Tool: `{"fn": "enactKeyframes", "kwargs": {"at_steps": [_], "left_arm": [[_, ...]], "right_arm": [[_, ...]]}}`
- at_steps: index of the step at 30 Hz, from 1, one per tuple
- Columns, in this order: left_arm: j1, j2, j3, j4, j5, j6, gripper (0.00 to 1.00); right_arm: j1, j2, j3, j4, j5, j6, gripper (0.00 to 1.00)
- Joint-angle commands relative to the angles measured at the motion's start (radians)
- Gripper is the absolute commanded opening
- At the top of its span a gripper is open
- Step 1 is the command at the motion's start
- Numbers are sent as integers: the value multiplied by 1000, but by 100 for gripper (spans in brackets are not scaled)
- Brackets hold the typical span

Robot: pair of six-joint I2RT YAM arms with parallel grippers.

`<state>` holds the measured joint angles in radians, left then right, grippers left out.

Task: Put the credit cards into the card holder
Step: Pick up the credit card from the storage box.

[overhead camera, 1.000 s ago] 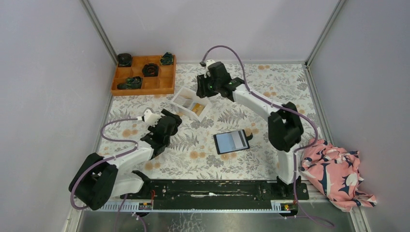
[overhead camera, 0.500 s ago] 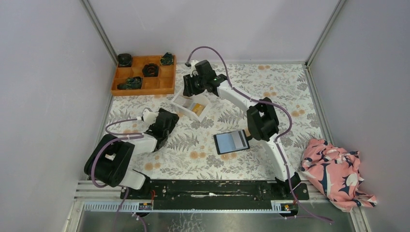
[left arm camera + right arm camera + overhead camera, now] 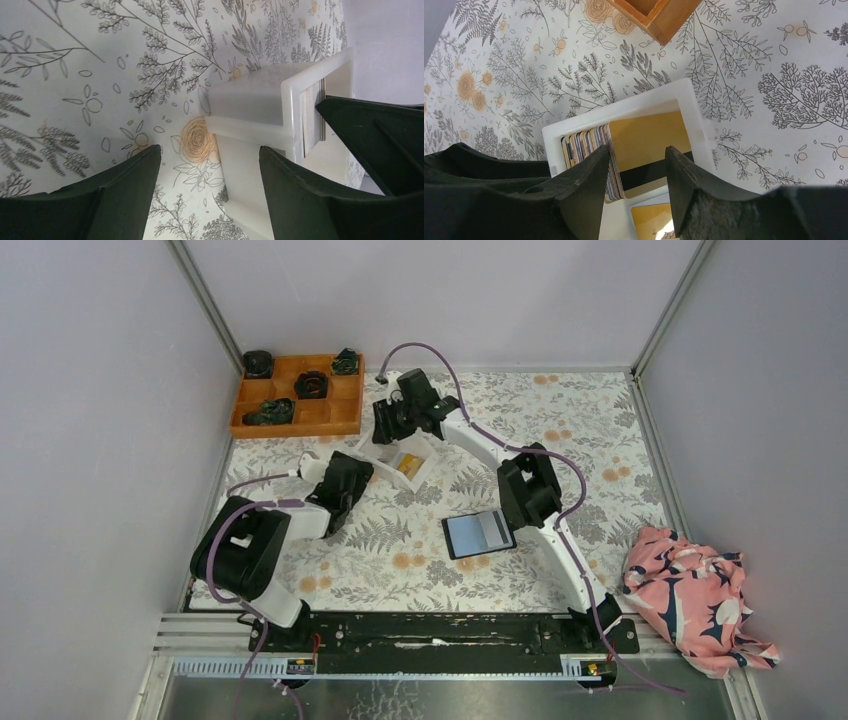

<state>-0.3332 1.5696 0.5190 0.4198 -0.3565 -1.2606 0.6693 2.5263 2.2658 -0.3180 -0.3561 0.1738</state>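
Observation:
The credit cards [image 3: 589, 142] stand as a stack on edge in a white tray [image 3: 624, 107], an orange-yellow card [image 3: 649, 137] with a black stripe facing me. My right gripper [image 3: 638, 148] hangs open right above them, one finger in front of the stack and nothing between the fingers. In the top view the cards [image 3: 405, 464] show orange in the tray [image 3: 362, 452], under the right gripper [image 3: 392, 425]. My left gripper [image 3: 210, 148] is open at the tray's [image 3: 250, 100] near corner, low over the table. The card holder [image 3: 478, 533] lies open mid-table, bluish-grey face up.
An orange compartmented box [image 3: 297, 395] with dark items sits at the back left, its corner [image 3: 659, 15] close beyond the tray. A pink patterned cloth [image 3: 695, 605] is bunched at the front right. Grey walls close in the floral table on three sides.
My right gripper has swung left from behind the tray to a spot above the cards. The left arm's elbow has folded back while its gripper edged towards the tray.

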Motion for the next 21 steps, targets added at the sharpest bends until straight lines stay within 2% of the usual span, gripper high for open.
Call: {"fn": "enactKeyframes", "kwargs": {"at_steps": [1, 13, 21], "left_arm": [[23, 53, 30, 10, 36, 1, 80], [78, 150, 66, 49, 115, 21, 80], [81, 166, 96, 38, 125, 37, 80]], "right_arm": [[10, 19, 57, -4, -35, -20, 51], [9, 29, 18, 33, -75, 16, 37], [10, -19, -12, 52, -67, 24, 35]]}}
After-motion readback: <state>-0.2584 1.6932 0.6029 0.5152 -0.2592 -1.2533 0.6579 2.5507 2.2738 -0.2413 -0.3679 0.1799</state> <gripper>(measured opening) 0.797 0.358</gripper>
